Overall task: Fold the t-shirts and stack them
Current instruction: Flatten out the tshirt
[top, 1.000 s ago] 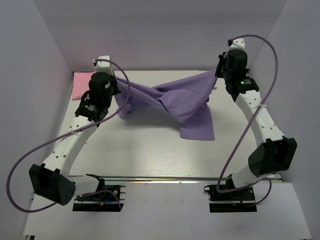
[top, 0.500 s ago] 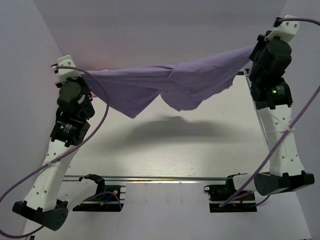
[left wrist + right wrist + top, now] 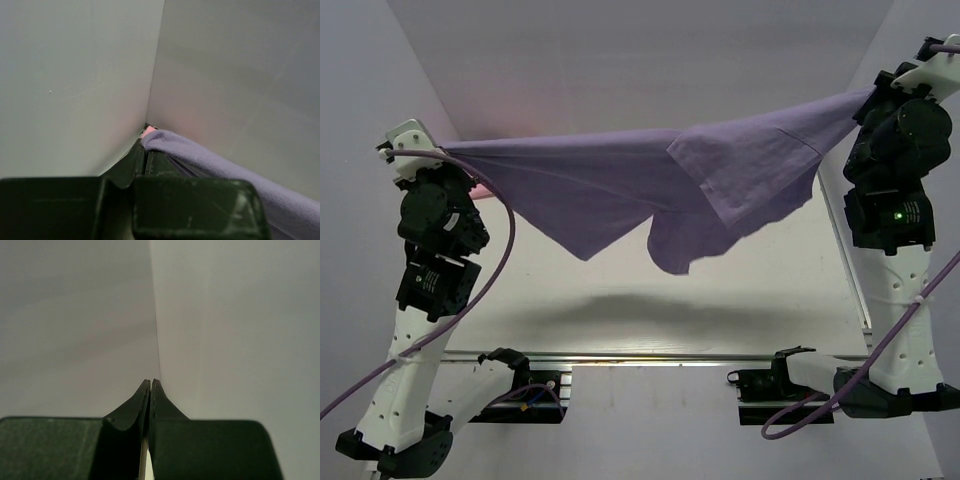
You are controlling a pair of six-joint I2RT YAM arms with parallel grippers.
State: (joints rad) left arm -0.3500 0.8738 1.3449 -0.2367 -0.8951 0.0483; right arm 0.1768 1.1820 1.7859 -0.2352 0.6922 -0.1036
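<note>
Purple t-shirt aloft, stretched between my two hands!
It hung high over the table, one flap drooping mid-span. My left gripper pinched one corner and my right gripper the opposite one, both clamped tight and set well apart, I'd say to spread the cloth flat for folding.

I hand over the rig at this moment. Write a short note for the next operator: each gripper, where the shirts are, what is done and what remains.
Left gripper: jaws shut on one end of the lavender t-shirt.
Right gripper: jaws shut; the top view shows the shirt's other end pulled taut to it.
The lavender t-shirt hangs stretched between the two raised arms, above the table, its middle sagging, unfolded.
Pink t-shirt: only a small pink patch shows past the left jaws; whether it is folded cannot be told.
Done: lavender shirt lifted and spread.
Left: lay it flat, fold it, deal with the pink one, stack both.
</note>
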